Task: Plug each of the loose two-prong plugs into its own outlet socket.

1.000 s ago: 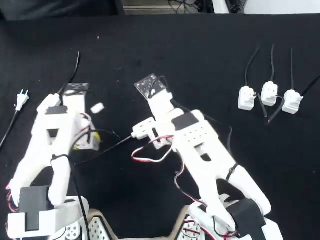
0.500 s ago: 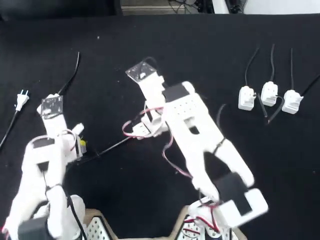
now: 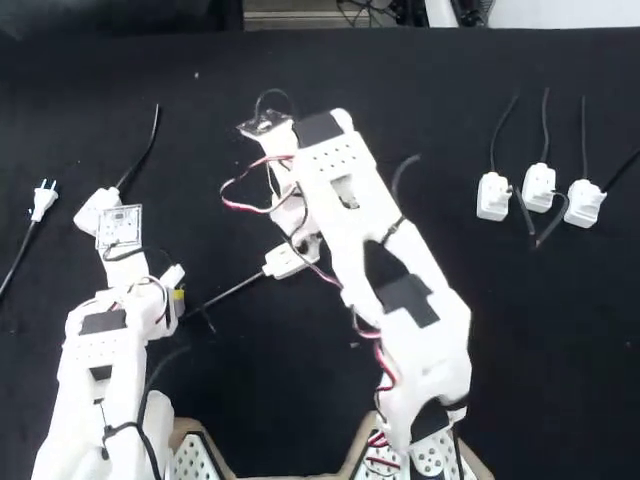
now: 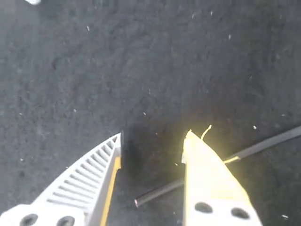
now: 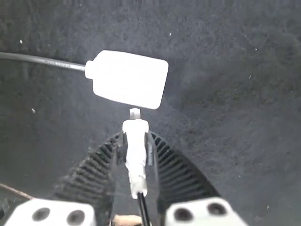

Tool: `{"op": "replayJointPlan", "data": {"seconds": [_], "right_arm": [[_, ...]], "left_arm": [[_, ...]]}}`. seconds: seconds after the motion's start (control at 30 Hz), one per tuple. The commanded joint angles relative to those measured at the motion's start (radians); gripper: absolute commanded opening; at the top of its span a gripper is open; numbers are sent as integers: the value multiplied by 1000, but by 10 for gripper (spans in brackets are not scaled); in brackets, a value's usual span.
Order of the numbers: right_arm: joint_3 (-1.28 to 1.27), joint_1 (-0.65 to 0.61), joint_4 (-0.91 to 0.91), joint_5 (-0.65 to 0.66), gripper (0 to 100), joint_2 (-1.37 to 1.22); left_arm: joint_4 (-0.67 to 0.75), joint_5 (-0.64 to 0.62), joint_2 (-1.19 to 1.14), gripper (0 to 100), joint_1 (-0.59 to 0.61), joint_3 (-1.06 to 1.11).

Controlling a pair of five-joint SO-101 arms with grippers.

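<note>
The right fingers (image 5: 171, 162) are clenched on a white plug (image 5: 135, 146), whose black cord trails back between them. The plug's nose points straight at a white socket (image 5: 128, 79) lying on its side just ahead of the fingertips. The two are so close that I cannot tell whether they touch. The socket's own cord runs off to one side across the cloth.

The left fingers (image 4: 207, 179) are released and about half open with nothing held between them, hanging low over the cloth. A thin black cord (image 4: 263, 146) passes under the yellow one, and its cut end lies in the gap nearer the finger bases.

Three more sockets (image 3: 538, 187) sit in a row well apart from the right fingers, toward the table's right side, each with a short black lead. A loose plug (image 3: 43, 198) lies out beyond the left fingers near the table's left edge, its cord curving toward the front.

The table (image 3: 420, 90) is covered in a matte black cloth, dotted up close with pale lint and specks. Past its far edge there is a narrow strip of pale floor with a tangle of dark cables (image 3: 370, 10).
</note>
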State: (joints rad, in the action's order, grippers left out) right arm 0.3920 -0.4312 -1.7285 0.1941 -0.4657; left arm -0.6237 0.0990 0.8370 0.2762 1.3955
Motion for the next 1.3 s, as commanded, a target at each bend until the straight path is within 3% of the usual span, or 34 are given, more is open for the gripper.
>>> {"op": "replayJointPlan", "data": {"seconds": [0.0, 0.33, 0.53, 0.77, 0.93, 1.1, 1.27], "right_arm": [[125, 17, -32, -37, 11, -27], [139, 20, -32, -38, 11, -73], [130, 25, -35, 81, 11, -67], [71, 17, -38, 84, 11, 18], [-225, 25, 18, 94, 11, 315], [-714, 55, 339, 107, 11, 682], [-1104, 163, 591, 204, 11, 934]], "left_arm": [[9, -12, 35, 213, -15, -4], [11, -12, 35, 213, -15, -4], [11, -12, 35, 213, -15, -4], [11, -12, 35, 213, -15, -4], [12, -12, 35, 213, -15, -5], [32, -12, 29, 213, -15, -2], [32, -12, 29, 213, -15, -2]]}}
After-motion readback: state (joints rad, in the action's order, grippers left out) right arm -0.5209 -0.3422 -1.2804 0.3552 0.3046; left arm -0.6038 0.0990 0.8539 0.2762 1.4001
